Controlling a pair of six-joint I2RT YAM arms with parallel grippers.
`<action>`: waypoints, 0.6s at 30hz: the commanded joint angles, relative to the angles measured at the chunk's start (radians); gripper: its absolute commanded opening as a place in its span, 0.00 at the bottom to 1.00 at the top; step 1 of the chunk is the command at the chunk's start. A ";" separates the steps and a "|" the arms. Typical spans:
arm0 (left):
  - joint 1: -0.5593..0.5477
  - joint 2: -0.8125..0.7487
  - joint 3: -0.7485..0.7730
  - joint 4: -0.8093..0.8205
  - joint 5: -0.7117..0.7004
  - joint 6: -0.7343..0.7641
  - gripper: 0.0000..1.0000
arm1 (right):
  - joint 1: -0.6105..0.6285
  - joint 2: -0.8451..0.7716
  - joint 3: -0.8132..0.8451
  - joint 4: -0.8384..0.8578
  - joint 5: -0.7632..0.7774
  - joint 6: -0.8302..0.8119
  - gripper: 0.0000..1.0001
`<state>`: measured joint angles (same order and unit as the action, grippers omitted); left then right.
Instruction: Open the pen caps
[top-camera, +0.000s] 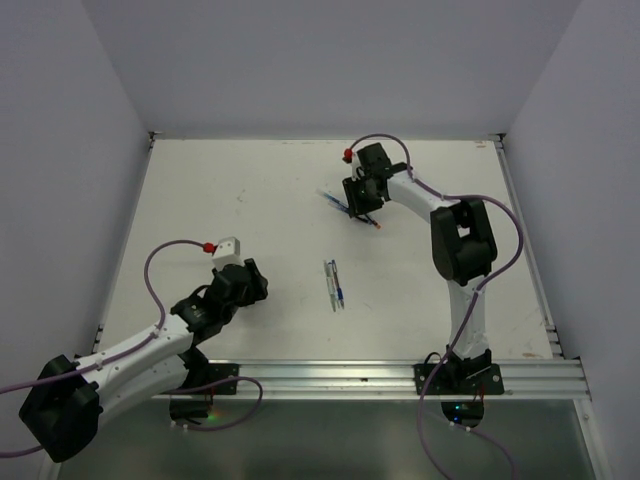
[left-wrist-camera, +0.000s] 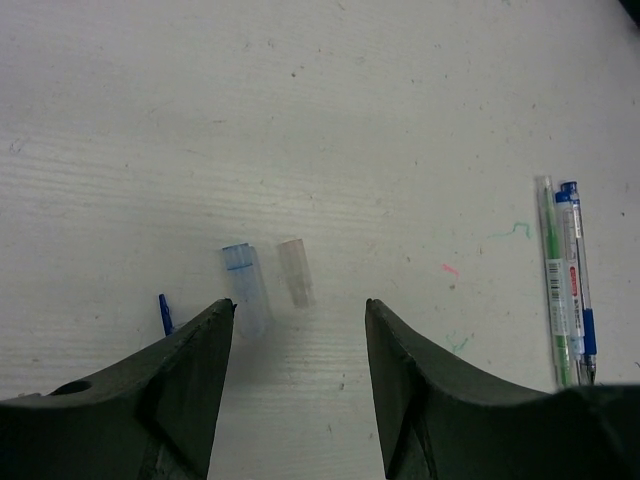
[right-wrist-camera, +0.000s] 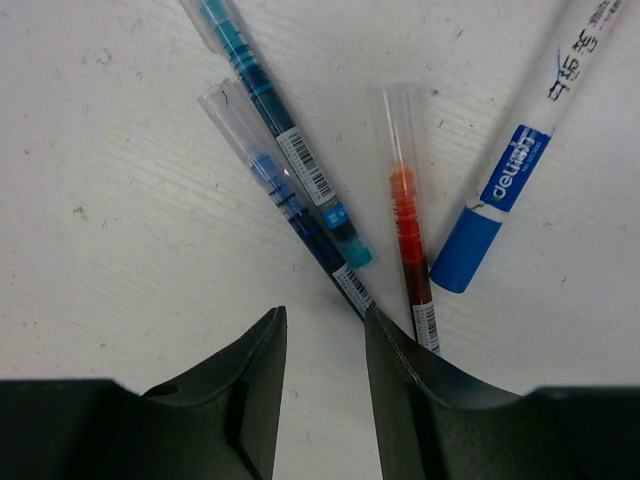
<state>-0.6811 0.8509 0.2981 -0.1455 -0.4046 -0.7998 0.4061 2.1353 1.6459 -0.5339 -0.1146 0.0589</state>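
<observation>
The left claw (left-wrist-camera: 300, 305) stands spread, holding nothing. A blue scrap (left-wrist-camera: 165, 313) lies just outside one finger. A blue-banded cap (left-wrist-camera: 245, 285) and a clear cap (left-wrist-camera: 296, 270) lie side by side just ahead of its gap, and three pens (left-wrist-camera: 567, 285) lie well to its right. The right claw (right-wrist-camera: 325, 315) is narrowly parted and empty. Ahead of it fan a teal pen (right-wrist-camera: 270, 110), a blue pen (right-wrist-camera: 288, 200), a red pen (right-wrist-camera: 405, 210) and a white pen (right-wrist-camera: 563, 80) wearing its blue cap (right-wrist-camera: 465, 250).

White links (top-camera: 466, 312), black joints (top-camera: 462, 245), purple cables (top-camera: 150, 275), red plugs (top-camera: 208, 246), apparently black pincer fingers (left-wrist-camera: 190, 395)
</observation>
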 joint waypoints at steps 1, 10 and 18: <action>0.003 -0.001 -0.005 0.049 -0.003 0.013 0.58 | -0.009 0.005 0.055 0.008 0.012 -0.010 0.41; 0.003 0.023 -0.007 0.069 0.001 0.013 0.59 | -0.016 0.044 0.060 0.006 0.003 -0.013 0.41; 0.003 0.028 -0.005 0.072 0.003 0.014 0.59 | -0.016 0.068 0.014 0.018 -0.005 0.005 0.38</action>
<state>-0.6811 0.8803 0.2962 -0.1196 -0.3958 -0.7998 0.3950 2.1933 1.6760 -0.5266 -0.1223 0.0597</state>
